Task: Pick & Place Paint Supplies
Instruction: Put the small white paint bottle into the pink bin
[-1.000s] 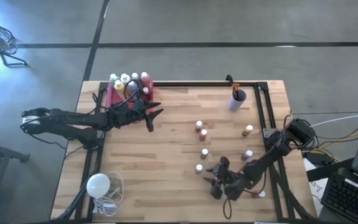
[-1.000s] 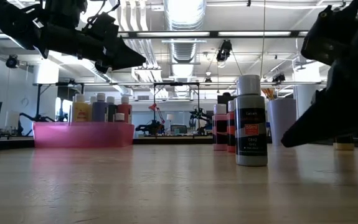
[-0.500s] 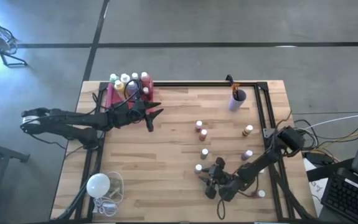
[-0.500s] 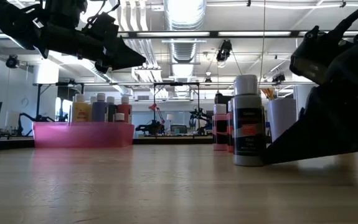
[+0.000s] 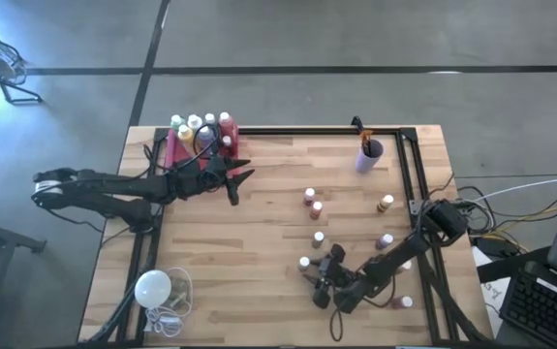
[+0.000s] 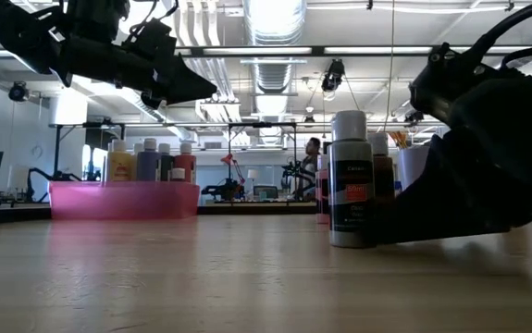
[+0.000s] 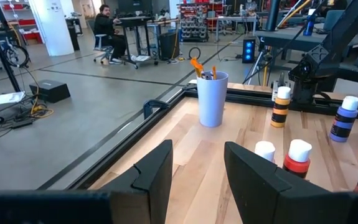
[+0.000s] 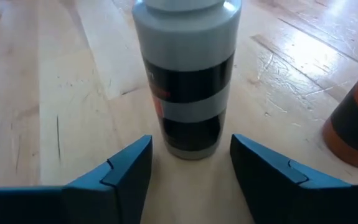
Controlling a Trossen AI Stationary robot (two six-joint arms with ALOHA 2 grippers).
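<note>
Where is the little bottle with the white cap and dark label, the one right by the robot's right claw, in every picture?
High view: white-capped dark-label bottle, low middle, just left of the right gripper.
Low view: biggest, nearest bottle, right of centre.
Left wrist view: I cannot tell which bottle it is.
Right wrist view: upright just beyond the open fingers.
Shared landmark: the wooden tabletop.

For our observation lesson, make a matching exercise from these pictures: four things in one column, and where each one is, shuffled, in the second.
Things:
1. pink tray
2. blue cup
3. white bulb
4. right gripper

Places:
A. near left corner of the table
B. low at a small bottle, fingers open
C. far left, full of bottles
D. far right, by the black frame

Pairs: 1-C, 2-D, 3-A, 4-B
</note>
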